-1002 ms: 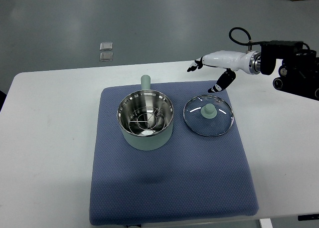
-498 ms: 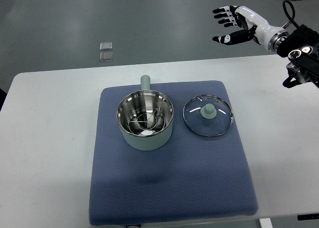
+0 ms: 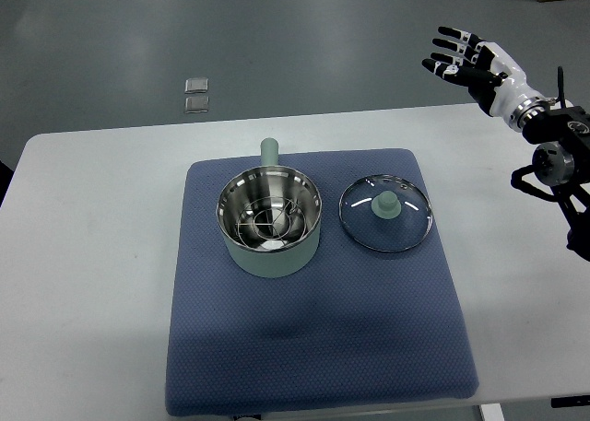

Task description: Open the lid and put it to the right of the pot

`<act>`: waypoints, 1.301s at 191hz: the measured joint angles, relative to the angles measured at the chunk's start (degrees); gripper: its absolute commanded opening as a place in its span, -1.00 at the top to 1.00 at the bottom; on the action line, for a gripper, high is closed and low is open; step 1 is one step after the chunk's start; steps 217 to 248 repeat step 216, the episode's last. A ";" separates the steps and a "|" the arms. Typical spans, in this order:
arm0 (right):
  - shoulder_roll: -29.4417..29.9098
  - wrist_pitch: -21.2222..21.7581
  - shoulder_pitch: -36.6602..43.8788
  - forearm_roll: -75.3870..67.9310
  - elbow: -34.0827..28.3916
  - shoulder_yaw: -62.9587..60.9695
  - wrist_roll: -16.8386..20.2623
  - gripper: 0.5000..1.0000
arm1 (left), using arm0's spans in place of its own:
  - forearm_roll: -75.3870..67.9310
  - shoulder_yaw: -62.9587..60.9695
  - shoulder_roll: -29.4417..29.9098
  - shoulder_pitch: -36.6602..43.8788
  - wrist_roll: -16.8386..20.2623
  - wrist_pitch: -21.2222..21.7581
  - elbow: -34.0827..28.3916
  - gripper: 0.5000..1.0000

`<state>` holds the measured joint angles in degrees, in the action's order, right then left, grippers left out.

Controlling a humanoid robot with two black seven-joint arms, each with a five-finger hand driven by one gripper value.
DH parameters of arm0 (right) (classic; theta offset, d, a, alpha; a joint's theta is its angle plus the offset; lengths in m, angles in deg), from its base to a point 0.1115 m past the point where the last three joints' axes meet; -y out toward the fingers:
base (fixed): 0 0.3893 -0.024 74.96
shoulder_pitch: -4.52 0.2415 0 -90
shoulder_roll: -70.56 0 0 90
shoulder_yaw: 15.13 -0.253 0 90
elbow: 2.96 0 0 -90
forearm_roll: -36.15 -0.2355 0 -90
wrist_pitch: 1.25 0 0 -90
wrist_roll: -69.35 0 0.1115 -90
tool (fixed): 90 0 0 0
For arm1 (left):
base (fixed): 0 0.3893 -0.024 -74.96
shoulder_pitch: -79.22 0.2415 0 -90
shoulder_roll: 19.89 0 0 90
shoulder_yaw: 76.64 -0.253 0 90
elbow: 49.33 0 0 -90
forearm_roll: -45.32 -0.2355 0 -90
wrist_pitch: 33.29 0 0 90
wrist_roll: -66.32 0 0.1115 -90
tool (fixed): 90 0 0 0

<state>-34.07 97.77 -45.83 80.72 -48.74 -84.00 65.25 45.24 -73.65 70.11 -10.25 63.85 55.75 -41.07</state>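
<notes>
The right robot hand (image 3: 468,60) was raised at the upper right of the top view, out past the far edge of the white counter (image 3: 92,255), its arm entering from the right edge. Its fingers (image 3: 449,43) were spread apart and extended, with nothing held between them. Well below and to the left of that robot hand, the glass lid (image 3: 385,216) lay flat on the blue mat (image 3: 313,347), its pale green knob (image 3: 385,203) pointing up and its metal rim resting on the fabric. The pot (image 3: 270,222) stood farther to the left of the robot hand, just beside the lid but not touching it, with the lid on the pot's right side. The pot was uncovered, showing a shiny steel interior with a wire rack inside, and its pale green handle (image 3: 269,150) stuck out toward the far side of the counter. The mat covered the middle of the counter under both things. Far to the left of the robot hand, on the grey floor beyond the counter, sat two small square plates (image 3: 196,94) one behind the other.
</notes>
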 measured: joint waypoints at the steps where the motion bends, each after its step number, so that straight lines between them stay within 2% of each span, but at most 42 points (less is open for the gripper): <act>1: 0.10 0.08 -0.14 0.02 0.00 -0.23 0.00 -0.23 | 0.00 0.00 0.00 0.00 0.00 0.00 0.00 -1.00; 54: 5.74 3.33 -5.73 2.47 -0.39 -10.83 0.66 -0.24 | 0.00 0.00 0.00 -0.01 0.00 0.00 0.00 -1.00; 127: 13.73 7.08 -9.26 16.66 -0.97 -25.86 3.59 -0.24 | 0.00 0.00 0.00 0.01 0.00 0.00 0.00 -1.00; 144: 14.35 6.95 -10.12 16.95 -1.52 -26.24 3.58 -0.28 | 0.00 0.00 0.00 -0.01 0.01 0.00 0.00 -1.00; 147: 14.44 6.85 -10.33 16.96 -1.62 -26.28 3.50 -0.41 | 0.00 0.00 0.00 -0.01 0.02 0.00 0.00 -1.00; 151: 14.50 6.76 -10.49 16.96 -1.69 -26.29 3.42 -0.45 | 0.00 0.00 0.00 -0.01 0.02 0.00 0.00 -1.00; 167: 14.60 6.42 -11.19 16.95 -1.97 -26.20 2.13 -0.46 | 0.00 0.00 0.00 -0.01 0.02 0.00 0.00 -1.00; 168: 14.61 6.40 -11.22 16.95 -1.97 -26.19 2.04 -0.68 | 0.00 0.00 0.00 -0.01 0.02 0.00 0.00 -1.00; 170: 14.61 6.37 -11.28 16.94 -1.98 -26.16 1.88 -0.72 | 0.00 0.00 0.00 -0.01 0.02 0.00 0.00 -1.00; 196: 14.63 5.95 -12.21 16.45 -2.04 -25.62 -0.14 -0.73 | 0.00 0.00 0.00 0.00 0.02 0.00 0.00 -1.00; 248: 14.64 5.94 -13.09 16.15 -2.04 -25.47 -0.46 -0.73 | 0.00 0.00 0.00 -0.01 0.02 0.00 0.00 -1.00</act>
